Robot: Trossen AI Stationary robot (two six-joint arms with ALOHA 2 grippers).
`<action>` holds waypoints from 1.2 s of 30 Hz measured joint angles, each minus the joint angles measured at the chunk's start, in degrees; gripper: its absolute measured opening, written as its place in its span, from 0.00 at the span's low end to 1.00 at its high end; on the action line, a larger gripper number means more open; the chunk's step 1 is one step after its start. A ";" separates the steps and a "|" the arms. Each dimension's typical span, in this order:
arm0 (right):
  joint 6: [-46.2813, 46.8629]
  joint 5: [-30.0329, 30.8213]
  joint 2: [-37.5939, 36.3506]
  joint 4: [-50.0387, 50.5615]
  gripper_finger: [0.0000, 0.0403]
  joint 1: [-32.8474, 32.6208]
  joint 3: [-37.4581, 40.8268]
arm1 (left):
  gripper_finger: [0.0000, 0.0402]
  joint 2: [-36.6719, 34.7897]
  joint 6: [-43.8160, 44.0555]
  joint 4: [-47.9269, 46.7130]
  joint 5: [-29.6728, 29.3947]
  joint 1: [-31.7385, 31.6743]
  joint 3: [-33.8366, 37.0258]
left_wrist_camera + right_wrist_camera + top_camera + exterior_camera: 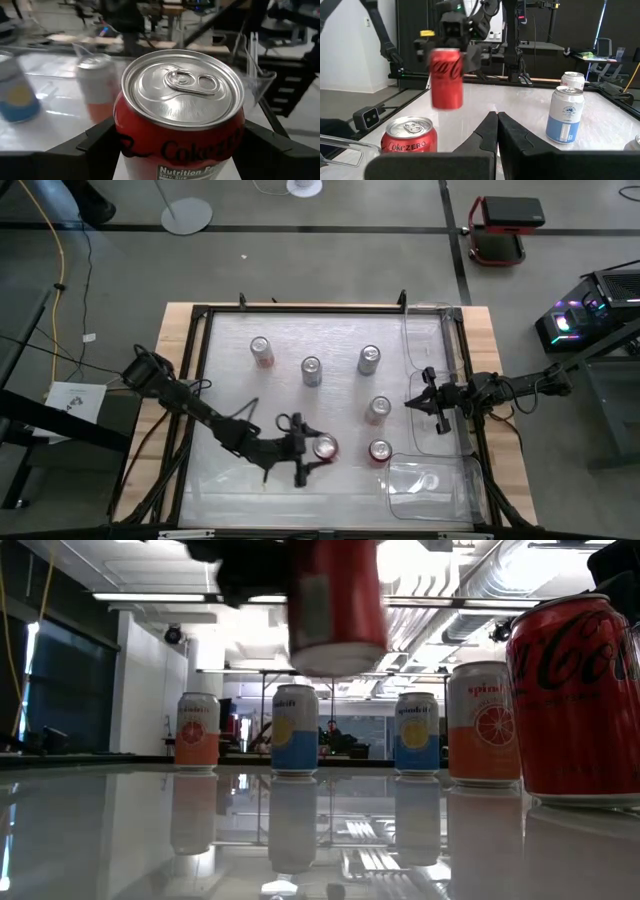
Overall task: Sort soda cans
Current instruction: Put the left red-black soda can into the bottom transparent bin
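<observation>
High view: my left gripper [312, 452] pinches a red Coke can [325, 447] at the table's near middle. Low view: that can [335, 605] hangs clear of the tabletop. Left wrist view: can [181, 117] sits between both fingers [95, 145]. Right wrist view: my right gripper [496, 120] is pressed together, another Coke Zero can [410, 135] just beside.

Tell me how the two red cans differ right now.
The held can is clamped in the left gripper and lifted clear of the table; the other red can stands free on the table. The right gripper is nearer the standing one. Both are upright, red, silver-topped.
</observation>
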State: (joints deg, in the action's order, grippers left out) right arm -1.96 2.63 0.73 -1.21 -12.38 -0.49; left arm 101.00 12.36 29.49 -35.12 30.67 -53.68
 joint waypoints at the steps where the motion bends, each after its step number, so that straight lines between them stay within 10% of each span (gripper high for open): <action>1: 0.00 0.00 0.00 0.00 0.00 -0.02 -0.02 | 0.74 1.96 0.12 0.04 0.55 -0.13 -1.57; 15: -0.01 0.00 0.00 0.00 0.00 0.00 -0.01 | 0.74 25.46 3.24 0.21 3.52 -0.30 -22.26; 36: 0.00 0.00 0.06 0.00 0.00 0.00 0.00 | 0.89 23.57 5.77 -2.95 9.16 -0.21 -22.48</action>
State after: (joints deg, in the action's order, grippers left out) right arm -1.96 2.63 0.80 -1.21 -12.38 -0.49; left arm 124.57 18.13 26.55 -25.96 30.46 -76.16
